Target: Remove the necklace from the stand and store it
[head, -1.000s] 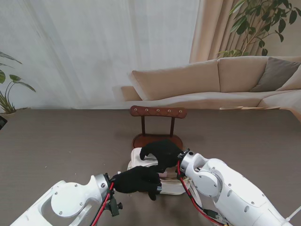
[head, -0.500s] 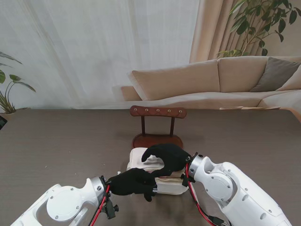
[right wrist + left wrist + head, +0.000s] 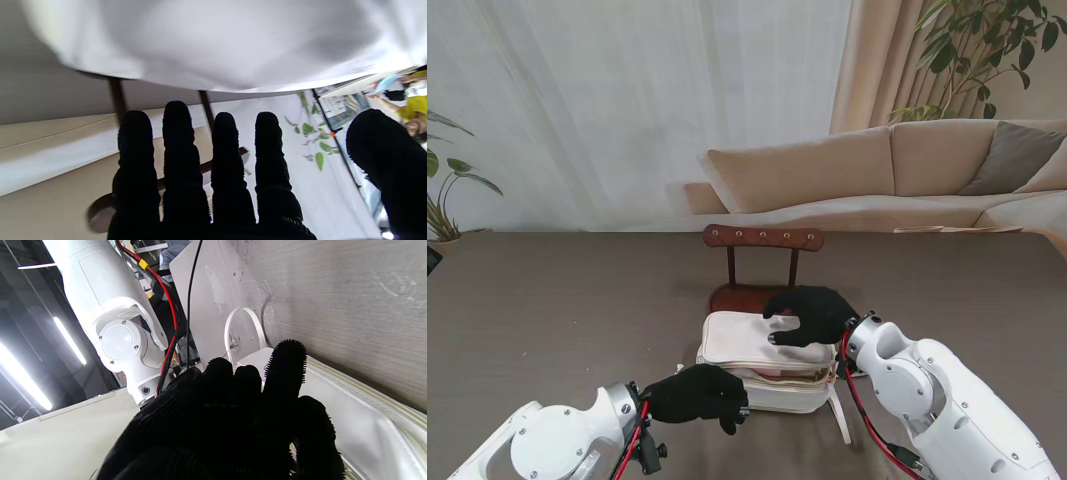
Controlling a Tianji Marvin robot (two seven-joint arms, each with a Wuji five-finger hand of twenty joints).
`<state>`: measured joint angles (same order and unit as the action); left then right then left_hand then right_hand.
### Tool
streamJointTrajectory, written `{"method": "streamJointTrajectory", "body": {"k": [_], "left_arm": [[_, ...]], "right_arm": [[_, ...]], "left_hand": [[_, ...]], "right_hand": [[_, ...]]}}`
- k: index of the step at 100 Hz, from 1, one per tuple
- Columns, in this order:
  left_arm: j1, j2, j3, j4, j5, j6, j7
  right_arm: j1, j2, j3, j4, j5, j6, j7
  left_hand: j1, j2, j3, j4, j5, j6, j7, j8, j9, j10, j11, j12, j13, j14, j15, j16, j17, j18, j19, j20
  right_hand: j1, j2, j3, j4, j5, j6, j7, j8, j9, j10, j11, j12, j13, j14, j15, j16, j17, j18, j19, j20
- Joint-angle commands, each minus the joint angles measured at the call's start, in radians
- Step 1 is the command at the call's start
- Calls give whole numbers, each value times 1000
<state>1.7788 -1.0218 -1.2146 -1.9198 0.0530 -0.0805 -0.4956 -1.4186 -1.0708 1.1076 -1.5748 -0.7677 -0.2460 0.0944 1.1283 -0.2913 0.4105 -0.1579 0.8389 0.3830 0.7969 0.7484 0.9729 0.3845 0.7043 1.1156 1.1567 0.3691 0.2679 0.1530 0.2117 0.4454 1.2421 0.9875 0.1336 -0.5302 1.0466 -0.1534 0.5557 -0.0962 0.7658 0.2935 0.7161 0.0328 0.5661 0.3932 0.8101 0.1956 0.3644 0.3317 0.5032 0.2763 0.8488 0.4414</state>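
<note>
Pouch (image 3: 762,345), white, zippered, sits on the grey table (image 3: 557,300), just on my side of the wooden stand (image 3: 763,240). The stand is the landmark: dark brown, oval base, two posts, a top bar with a row of small pegs. Its bar and pegs look bare.

Necklace: cannot find it in any view. Whether it lies inside the pouch cannot be told; a sliver of pink shows at the pouch's mouth, on the side away from the stand.

Right hand (image 3: 810,315), black glove, is at the pouch's right far corner, beside the stand's base. Open and moving just above the pouch's upper flap, thumb on the near side. Its wrist view shows four fingers (image 3: 180,160) straight and side by side, thumb apart, nothing pinched between them; the stand's posts show beyond the fingertips.

Left hand (image 3: 697,395), black glove, is on the near side of the pouch from the stand, at its left near corner. Fingers loosely curled, one raised in its wrist view (image 3: 233,413), against the white pouch wall. Whether it has hold of the fabric, I cannot tell.

A white strap (image 3: 839,412) trails off the pouch's right near corner.
</note>
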Motion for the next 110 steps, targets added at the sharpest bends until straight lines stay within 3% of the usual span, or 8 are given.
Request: {"method": "streamJointTrajectory", "body": {"k": [1,33,55,78,110], "left_arm": [[11,1,-4,-4,2,7,-16],[27,0,-15,-13,20,21,-9],[40,1,-26,-24,39,31,-8],[52,0,-36,-29,63,44,-1],[68,-3,-51,-23,103,58,18]], "right_arm": [[2,6,18,19,8,22,6],[5,21,76,54,-96,73,28],[0,37,102,49,-145,95,113],[-6,52,107,43,-124,107,226],[0,54,51,53,49,83,290]], "left_hand": [[17,0,0,26,31,-48,31,2,37,-14,5,-5,2,-29,-19,-4,-19,-57,78,11],[18,1,-1,26,31,-47,31,2,38,-15,7,-5,4,-26,-18,-4,-17,-56,79,10],[17,1,-1,26,31,-48,32,2,37,-16,7,-5,6,-29,-17,-4,-16,-57,80,10],[17,1,-1,26,31,-48,32,3,37,-15,7,-6,9,-29,-16,-3,-16,-57,80,10],[18,0,0,26,31,-46,33,2,38,-15,9,-6,6,-28,-17,-4,-16,-56,80,9]], "right_hand": [[-22,22,-26,33,24,-7,-4,13,23,23,7,1,28,-1,8,13,-181,18,37,24],[-44,58,-79,42,32,37,-5,22,58,37,23,26,78,9,66,44,-154,23,105,26],[-82,148,-192,65,77,70,3,36,102,45,49,61,131,7,132,84,-121,19,159,34],[-117,221,-264,88,217,66,20,62,199,50,52,85,208,0,185,112,-88,18,196,46],[-108,237,-185,89,291,57,3,96,262,38,39,111,248,-6,200,130,-75,13,219,49]]}}
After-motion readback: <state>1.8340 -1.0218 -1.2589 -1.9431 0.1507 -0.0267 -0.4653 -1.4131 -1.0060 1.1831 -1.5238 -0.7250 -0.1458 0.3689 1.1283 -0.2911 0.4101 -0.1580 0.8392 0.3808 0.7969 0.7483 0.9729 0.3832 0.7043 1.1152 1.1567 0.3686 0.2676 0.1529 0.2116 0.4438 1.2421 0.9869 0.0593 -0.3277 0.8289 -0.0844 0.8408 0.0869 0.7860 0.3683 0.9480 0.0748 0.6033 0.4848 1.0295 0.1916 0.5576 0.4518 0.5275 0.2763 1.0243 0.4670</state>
